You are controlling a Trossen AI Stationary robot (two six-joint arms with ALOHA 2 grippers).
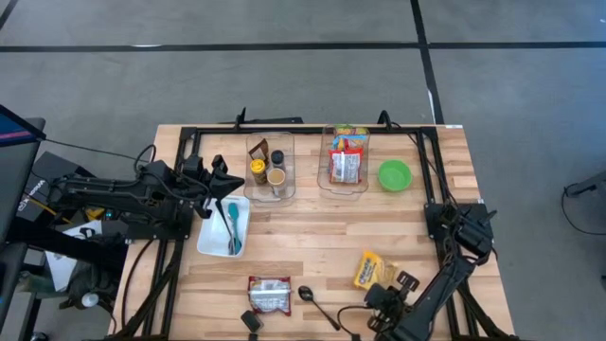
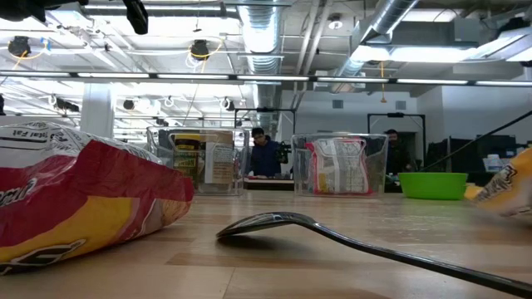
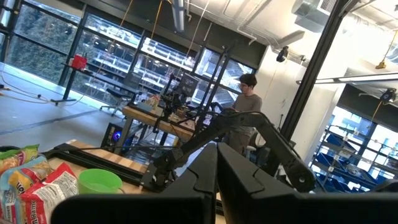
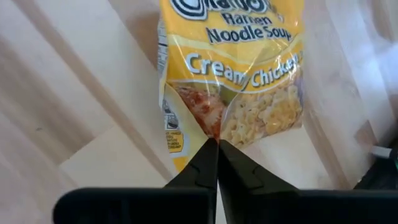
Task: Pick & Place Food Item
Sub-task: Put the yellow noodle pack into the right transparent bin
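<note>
Up close, right pincer [image 4: 217,144] hovers over noodle packet [image 4: 233,81] — overhead can't tell.

wide bare butcher-block table [image 1: 312,246] mid-way, two clear bins [image 1: 270,166] and green bowl [image 1: 395,174] crowding the back, black spoon [image 1: 317,303] and snack packet [image 1: 269,294] blocking the front edge

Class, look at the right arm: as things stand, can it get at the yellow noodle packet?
Probably yes. The right gripper is already at the noodle packet, its fingers shut above the packet's near edge. In the high view nothing lies between them on the table; the spoon sits off to one side.
</note>
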